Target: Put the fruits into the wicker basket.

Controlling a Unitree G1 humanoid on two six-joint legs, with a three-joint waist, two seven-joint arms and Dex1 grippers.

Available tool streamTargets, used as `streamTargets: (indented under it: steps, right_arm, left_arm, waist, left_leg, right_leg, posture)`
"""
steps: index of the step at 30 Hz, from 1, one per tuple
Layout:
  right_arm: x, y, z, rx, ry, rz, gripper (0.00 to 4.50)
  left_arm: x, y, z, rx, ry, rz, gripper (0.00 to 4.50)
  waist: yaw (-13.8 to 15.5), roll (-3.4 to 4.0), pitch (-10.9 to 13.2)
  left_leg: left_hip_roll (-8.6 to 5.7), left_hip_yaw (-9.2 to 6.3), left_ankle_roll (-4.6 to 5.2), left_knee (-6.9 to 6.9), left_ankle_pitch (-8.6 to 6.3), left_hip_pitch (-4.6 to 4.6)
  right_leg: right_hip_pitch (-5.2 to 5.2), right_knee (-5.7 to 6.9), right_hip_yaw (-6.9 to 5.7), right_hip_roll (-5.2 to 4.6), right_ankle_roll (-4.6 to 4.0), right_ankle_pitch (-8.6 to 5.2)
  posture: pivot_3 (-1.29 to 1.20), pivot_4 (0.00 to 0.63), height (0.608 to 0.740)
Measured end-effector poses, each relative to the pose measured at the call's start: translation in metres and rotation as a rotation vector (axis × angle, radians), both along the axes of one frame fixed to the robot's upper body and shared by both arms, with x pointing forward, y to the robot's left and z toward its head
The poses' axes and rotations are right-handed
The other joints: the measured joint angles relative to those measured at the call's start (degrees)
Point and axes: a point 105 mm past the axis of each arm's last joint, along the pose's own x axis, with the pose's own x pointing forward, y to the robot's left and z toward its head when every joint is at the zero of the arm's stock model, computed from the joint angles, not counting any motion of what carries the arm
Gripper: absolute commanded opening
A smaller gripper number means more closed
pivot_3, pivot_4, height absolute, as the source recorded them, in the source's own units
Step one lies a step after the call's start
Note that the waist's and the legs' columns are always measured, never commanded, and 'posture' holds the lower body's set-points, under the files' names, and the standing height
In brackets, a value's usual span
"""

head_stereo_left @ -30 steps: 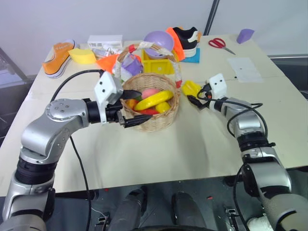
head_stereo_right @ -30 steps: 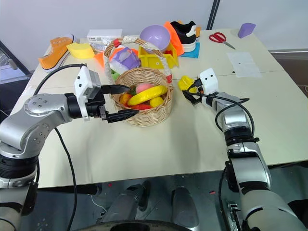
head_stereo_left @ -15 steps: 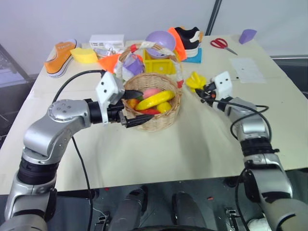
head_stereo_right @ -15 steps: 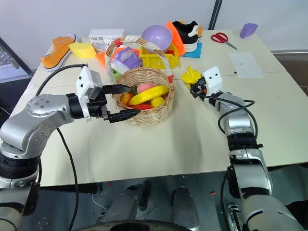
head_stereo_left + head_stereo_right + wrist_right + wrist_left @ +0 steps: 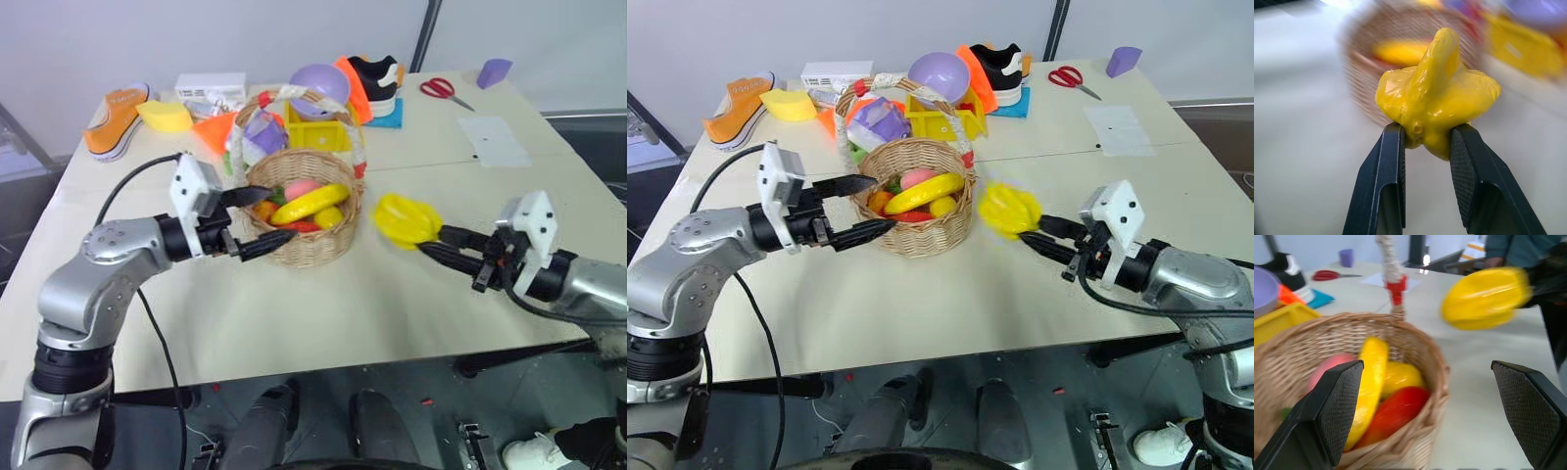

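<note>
The wicker basket (image 5: pixel 312 243) stands mid-table with its cloth-wrapped handle (image 5: pixel 359 147) arching over it. A yellow banana (image 5: pixel 312 203) lies inside among red, pink and orange toy pieces. The yellow star-shaped fruit (image 5: pixel 407 220) hangs in the air to the right of the basket, pinched in my right gripper (image 5: pixel 427 242); the right wrist view shows both fingers (image 5: pixel 1388 171) pressed on its base (image 5: pixel 1437 105). My left gripper (image 5: pixel 263 217) is open at the basket's left side, one finger over the rim and one in the air in front of the basket, holding nothing.
Behind the basket stand a yellow plastic bin (image 5: pixel 315 132) and a purple bowl (image 5: pixel 320 80). Further back lie an orange shoe (image 5: pixel 113 117), a yellow sponge (image 5: pixel 165 115), a black shoe (image 5: pixel 377 73), red scissors (image 5: pixel 443 91) and a sheet of paper (image 5: pixel 495 140).
My right gripper shut on the star fruit, lifted it off the table and drew it back toward me, to the basket's right. My left gripper shifted slightly left.
</note>
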Motion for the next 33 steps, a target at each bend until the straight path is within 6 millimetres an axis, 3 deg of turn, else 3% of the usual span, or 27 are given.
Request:
streamTargets:
  steps: [3,5,8,11,12,14,19,23,26,33]
  right_arm:
    - [0.013,0.034,0.01,0.025,-0.049,0.041,0.92]
    - [0.031,0.063,0.007,0.039,-0.055,0.048,0.92]
    - [0.051,0.085,-0.003,0.022,-0.029,0.016,0.92]
    - [0.061,0.097,-0.006,0.016,-0.023,0.0,2.1]
    - [0.061,0.098,-0.006,0.011,-0.032,0.0,2.57]
    - [0.058,0.095,-0.005,-0.007,-0.059,0.006,2.57]
    - [0.04,0.055,-0.004,-0.042,-0.059,-0.006,2.57]
    - [0.04,0.034,0.01,-0.003,-0.069,-0.049,2.57]
    - [0.041,0.039,0.008,0.019,-0.064,-0.042,2.57]
    - [0.055,0.073,-0.005,0.008,-0.073,-0.017,2.57]
  left_arm:
    - [0.002,0.016,-0.01,0.005,0.036,0.039,4.5]
    - [0.003,0.02,-0.011,-0.001,0.036,0.051,4.5]
    - [0.003,0.023,-0.011,-0.003,0.031,0.065,4.5]
    - [0.002,0.022,-0.014,-0.007,0.037,0.075,4.5]
    - [0.001,0.022,-0.014,-0.006,0.033,0.078,4.5]
    - [-0.002,0.02,-0.013,-0.006,0.026,0.078,4.5]
    - [-0.006,0.02,-0.013,-0.016,0.022,0.083,4.5]
    - [-0.007,0.017,-0.011,-0.042,0.023,0.07,4.5]
    - [-0.006,0.009,-0.01,-0.048,0.022,0.045,4.5]
    - [-0.003,0.003,-0.007,-0.056,0.013,0.025,4.5]
  waist:
    - [0.19,-0.01,0.0]
    - [0.29,-0.02,0.01]
    - [1.26,-0.04,0.0]
    - [1.69,-0.04,0.0]
    - [1.89,-0.04,0.0]
    - [2.03,-0.04,0.0]
    - [1.96,-0.04,0.0]
    - [1.38,-0.03,0.0]
    - [1.19,-0.03,0.0]
    - [0.44,-0.03,0.0]
  left_leg:
    - [0.01,0.0,0.0,-0.03,0.0,-0.03]
    - [0.01,-0.01,0.0,-0.04,0.0,-0.07]
    - [-0.07,-0.02,0.0,-0.04,0.01,-0.17]
    - [-0.09,-0.02,0.01,-0.06,0.01,-0.19]
    - [-0.09,-0.02,0.01,-0.06,0.0,-0.19]
    - [-0.09,-0.02,0.01,-0.07,0.0,-0.18]
    - [-0.08,-0.01,0.04,-0.05,-0.03,-0.13]
    - [0.0,-0.01,0.04,-0.05,-0.03,-0.02]
    - [0.02,-0.01,0.04,-0.06,-0.03,-0.03]
    - [0.01,-0.01,0.04,-0.06,-0.02,-0.05]
  right_leg:
    - [-0.15,-0.16,-0.03,-0.01,-0.04,0.03]
    - [-0.24,-0.21,-0.04,0.0,-0.06,0.04]
    - [-0.31,-0.28,-0.08,-0.01,-0.03,0.07]
    - [-0.34,-0.26,-0.07,0.01,0.14,0.17]
    - [-0.35,-0.26,-0.08,0.01,0.16,0.18]
    - [-0.33,-0.26,-0.08,0.01,0.17,0.19]
    - [-0.25,-0.26,-0.1,0.01,0.07,0.16]
    - [-0.17,-0.22,-0.09,0.04,-0.06,0.13]
    - [-0.19,-0.23,-0.07,0.04,-0.06,0.12]
    - [-0.26,-0.22,-0.1,0.07,-0.04,0.14]
  posture:
    - [0.0,0.15,0.74]
    - [0.0,0.15,0.74]
    - [0.0,0.15,0.74]
    - [0.0,0.15,0.74]
    - [0.0,0.15,0.74]
    - [0.0,0.15,0.74]
    - [0.0,0.15,0.74]
    - [0.0,0.15,0.74]
    - [0.0,0.15,0.74]
    - [0.0,0.15,0.74]
